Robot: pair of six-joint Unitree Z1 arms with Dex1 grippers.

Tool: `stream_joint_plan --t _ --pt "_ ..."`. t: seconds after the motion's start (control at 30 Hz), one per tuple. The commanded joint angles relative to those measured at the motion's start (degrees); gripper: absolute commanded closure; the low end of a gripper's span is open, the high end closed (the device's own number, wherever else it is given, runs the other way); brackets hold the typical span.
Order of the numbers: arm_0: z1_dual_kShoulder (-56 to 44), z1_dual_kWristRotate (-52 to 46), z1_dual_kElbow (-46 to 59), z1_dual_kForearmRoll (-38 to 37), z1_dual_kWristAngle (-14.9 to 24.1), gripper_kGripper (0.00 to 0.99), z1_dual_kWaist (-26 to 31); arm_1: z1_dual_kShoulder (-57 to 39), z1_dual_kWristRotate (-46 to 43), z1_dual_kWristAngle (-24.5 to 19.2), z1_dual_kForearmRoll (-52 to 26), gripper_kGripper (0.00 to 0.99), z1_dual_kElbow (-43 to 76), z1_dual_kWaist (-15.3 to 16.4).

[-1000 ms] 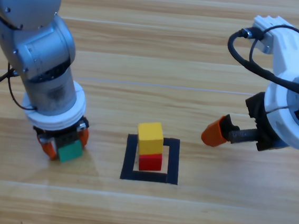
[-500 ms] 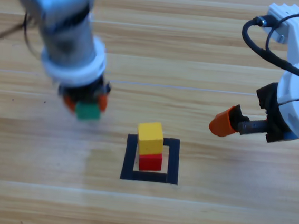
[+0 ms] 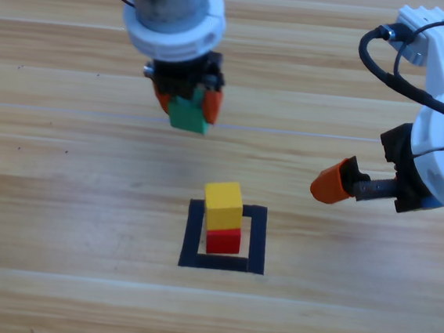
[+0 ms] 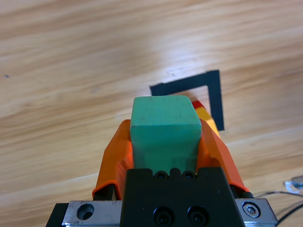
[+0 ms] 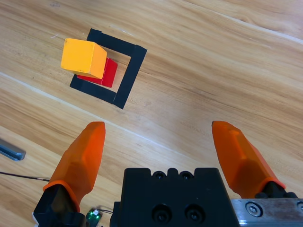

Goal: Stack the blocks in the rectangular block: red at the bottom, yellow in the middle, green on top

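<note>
Green (image 3: 187,117), the teal cube, sits clamped between the orange jaws of the left gripper (image 3: 187,106), lifted off the table (image 3: 61,198) and hanging at about eleven o'clock from the stack, well apart from it in the high view. In the left wrist view green (image 4: 164,127) fills the space between the two jaws, which press against its sides, and the corner of the rectangular block (image 4: 210,90) shows past its far edge with slivers of red and yellow peeping beside the cube. Red (image 3: 223,240) rests on bare wood inside the rectangular block (image 3: 255,244), the black tape outline, and yellow (image 3: 223,205) stands squarely on top of red, its upper face uncovered. Between the carried cube and the stack there is only open tabletop; nothing lies on the wood along that stretch. The right gripper (image 3: 330,184) hovers at about two o'clock from the stack, off to the side of the outline, pointing toward the picture's left. Its jaws are spread wide in the right wrist view (image 5: 163,149), with nothing between them, and from there yellow (image 5: 83,57) on red (image 5: 102,74) inside the tape outline (image 5: 128,75) shows clearly at upper left.
</note>
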Motion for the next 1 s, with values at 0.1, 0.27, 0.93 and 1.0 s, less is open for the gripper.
stream_joint_plan --t 0.1,0.27,0.93,1.0 --pt "2.5 -5.1 -1.5 0.7 -1.6 0.953 -7.0 -0.2 -0.1 -0.3 -0.9 0.0 1.5 -1.1" --pt "3.1 -10.6 -1.9 1.6 -1.2 0.953 -9.9 -0.3 -0.1 -0.3 -0.8 0.0 1.5 -1.1" --pt "5.8 -34.9 -1.3 4.0 3.8 0.949 -12.1 -0.6 -0.2 -0.2 -0.8 0.0 1.6 -1.1" --pt "6.5 -34.5 -1.7 4.0 3.9 0.949 -12.1 -0.6 -0.2 -0.2 -0.8 0.0 1.6 -1.1"
